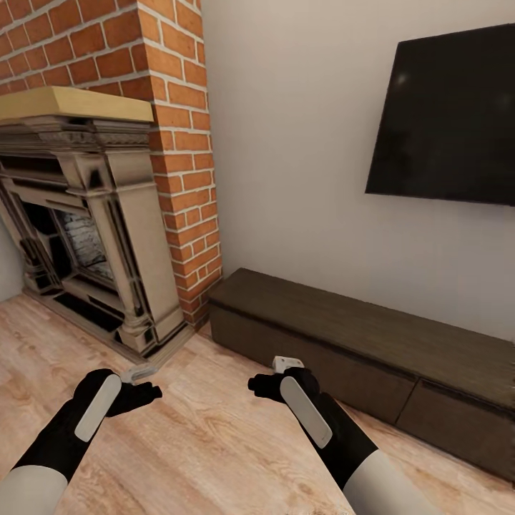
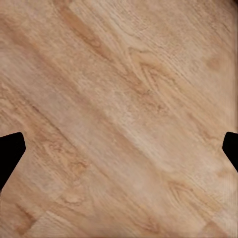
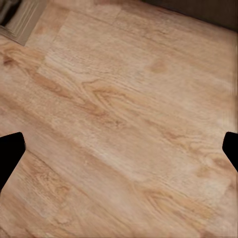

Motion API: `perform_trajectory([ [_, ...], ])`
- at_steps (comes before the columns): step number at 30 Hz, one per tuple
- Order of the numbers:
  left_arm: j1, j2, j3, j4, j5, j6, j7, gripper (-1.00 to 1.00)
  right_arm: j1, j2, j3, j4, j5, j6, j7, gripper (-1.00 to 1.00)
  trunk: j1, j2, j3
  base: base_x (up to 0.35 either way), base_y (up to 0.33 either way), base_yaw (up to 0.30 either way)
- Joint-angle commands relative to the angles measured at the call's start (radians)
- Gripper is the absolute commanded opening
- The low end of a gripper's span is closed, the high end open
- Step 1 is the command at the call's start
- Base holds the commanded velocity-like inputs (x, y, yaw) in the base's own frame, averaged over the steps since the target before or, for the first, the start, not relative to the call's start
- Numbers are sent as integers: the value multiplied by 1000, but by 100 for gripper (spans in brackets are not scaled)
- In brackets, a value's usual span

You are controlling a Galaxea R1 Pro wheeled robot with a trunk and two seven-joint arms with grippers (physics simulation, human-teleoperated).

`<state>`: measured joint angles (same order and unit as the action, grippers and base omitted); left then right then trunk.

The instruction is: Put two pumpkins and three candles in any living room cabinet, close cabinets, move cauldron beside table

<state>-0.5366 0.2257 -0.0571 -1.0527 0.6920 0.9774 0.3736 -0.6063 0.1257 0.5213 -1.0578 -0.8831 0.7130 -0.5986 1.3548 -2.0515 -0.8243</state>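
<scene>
Our left gripper (image 1: 146, 383) hangs over the plank floor (image 1: 207, 443) with nothing in it; in the left wrist view its two fingertips (image 2: 10, 153) sit at opposite edges, wide apart, with bare wood between them. Our right gripper (image 1: 275, 373) is the same: jaws spread, fingertips (image 3: 10, 153) far apart over the floor (image 3: 119, 129), holding nothing. Both arms reach forward side by side, well apart from each other.

Just beyond the right gripper runs the cabinet (image 1: 357, 343), long, low and dark brown, set against the pale wall (image 1: 286, 143); its fronts look flush and shut. A dark TV (image 1: 447, 118) hangs on the wall above it. Left of the cabinet stands the brick fireplace (image 1: 93, 214), its base just ahead of the left gripper.
</scene>
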Motion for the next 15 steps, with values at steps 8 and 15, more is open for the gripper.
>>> perform_trajectory([
  [8, 0, 1, -3, -1, 10, 1, 10, 100, -1, 0, 2, -1, -10, 1, -10, 100, 0, 0, -1, 0, 164, -280],
  [15, 0, 1, -3, -1, 10, 1, 10, 100, -1, 0, 2, -1, -10, 0, -10, 100, 0, 0, -1, 0, 28, -280],
])
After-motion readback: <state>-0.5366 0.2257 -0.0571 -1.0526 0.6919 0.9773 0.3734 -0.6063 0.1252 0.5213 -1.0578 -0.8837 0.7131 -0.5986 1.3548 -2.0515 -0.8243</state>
